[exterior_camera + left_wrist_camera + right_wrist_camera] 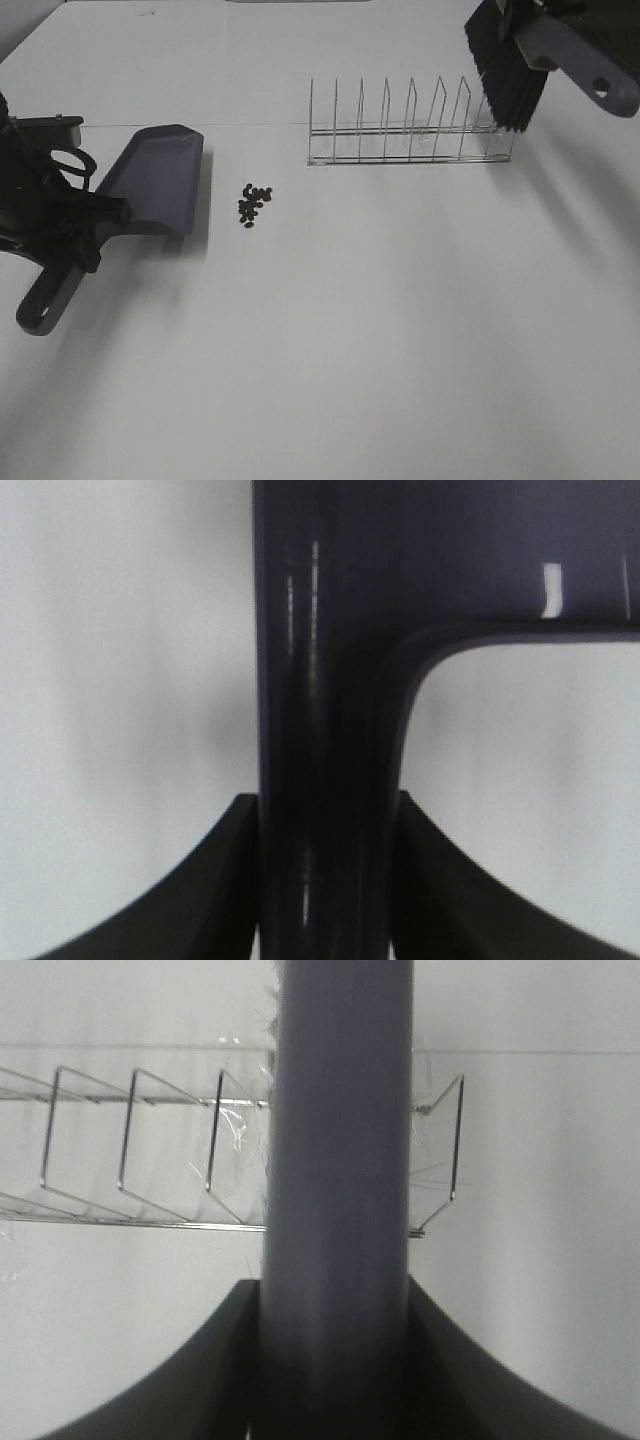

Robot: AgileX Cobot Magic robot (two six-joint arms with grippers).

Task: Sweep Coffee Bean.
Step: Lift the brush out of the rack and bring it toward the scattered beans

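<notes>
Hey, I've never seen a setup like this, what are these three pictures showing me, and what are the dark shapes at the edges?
This is a robot with two arms, each ending in a gripper. The wide picture comes from a camera mounted high above a white table. The other two come from cameras on the arms' wrists, looking along the grippers. The left gripper is shut on the dustpan, by its handle. The right gripper is shut on the brush, by its grey handle; its black bristles hang over a wire rack. A small cluster of coffee beans lies beside the dustpan.
</notes>
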